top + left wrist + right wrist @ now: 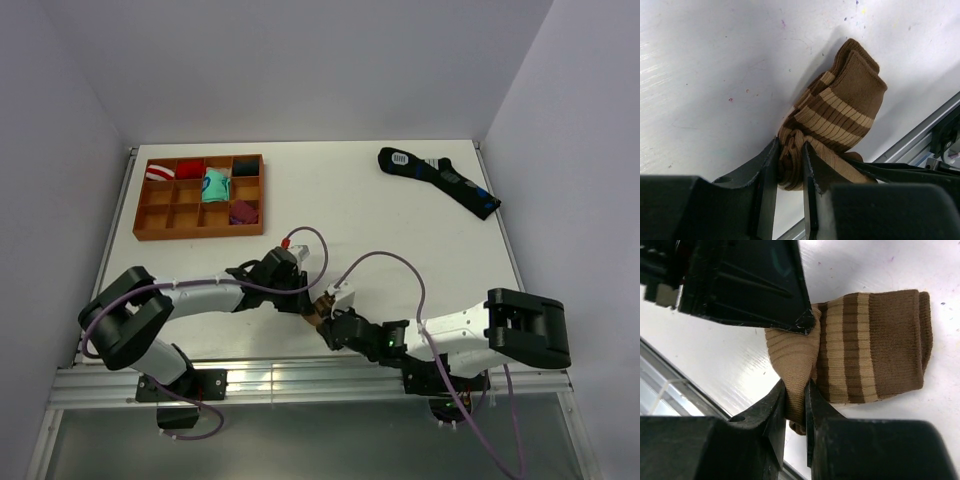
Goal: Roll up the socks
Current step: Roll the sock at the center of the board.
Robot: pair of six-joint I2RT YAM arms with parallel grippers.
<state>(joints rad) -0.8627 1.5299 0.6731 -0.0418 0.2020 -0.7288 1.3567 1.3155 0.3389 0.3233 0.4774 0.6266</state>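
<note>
The socks (840,110), brown with cream stripes, lie partly rolled on the white table near its front edge. My left gripper (790,145) is opening at the rolled end of the bundle, the coil still between its fingers. My right gripper (795,387) is shut on a tan fold of the socks (875,345), beside the striped cuff. In the top view both grippers meet over the socks (322,308), the left gripper (303,298) from the left and the right gripper (332,322) from the right. The arms hide most of the bundle there.
A wooden compartment tray (150,232) stands at the back left, holding red, teal (214,186) and purple (243,211) bundles. A black-navy sock (440,180) lies at the back right. The metal front rail (300,375) runs just in front of the grippers.
</note>
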